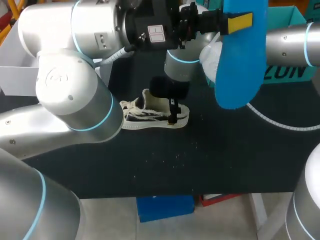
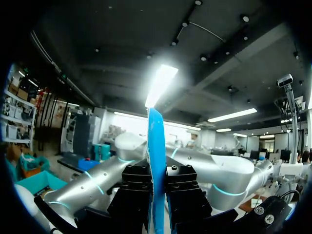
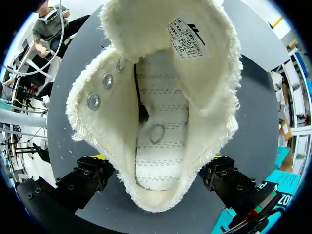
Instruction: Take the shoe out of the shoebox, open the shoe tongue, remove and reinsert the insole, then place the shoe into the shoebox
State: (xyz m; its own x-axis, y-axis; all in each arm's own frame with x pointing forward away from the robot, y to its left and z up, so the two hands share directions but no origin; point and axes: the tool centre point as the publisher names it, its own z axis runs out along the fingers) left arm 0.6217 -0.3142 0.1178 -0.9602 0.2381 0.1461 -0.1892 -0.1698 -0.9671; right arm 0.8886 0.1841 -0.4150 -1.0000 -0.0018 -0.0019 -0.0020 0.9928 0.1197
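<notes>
A cream canvas shoe (image 1: 150, 114) stands on the black table (image 1: 225, 160) near the middle. My right gripper (image 1: 173, 112) comes down over its heel end. In the right wrist view the shoe (image 3: 161, 112) gapes with its tongue (image 3: 165, 29) folded back and the bare stitched footbed showing. That gripper (image 3: 158, 170) is open, and its fingers (image 3: 92, 178) straddle the heel close to both sides. High above the table, my left gripper (image 1: 239, 22) is shut on the blue insole (image 1: 239, 65), which hangs down. The left wrist view shows the insole (image 2: 157, 161) edge-on between the fingers (image 2: 136, 192).
The teal shoebox (image 1: 287, 75) stands at the back right, and a corner of the shoebox (image 3: 287, 185) shows in the right wrist view. A white coiled cable (image 1: 280, 122) lies at the right. The table's front edge runs well below the shoe.
</notes>
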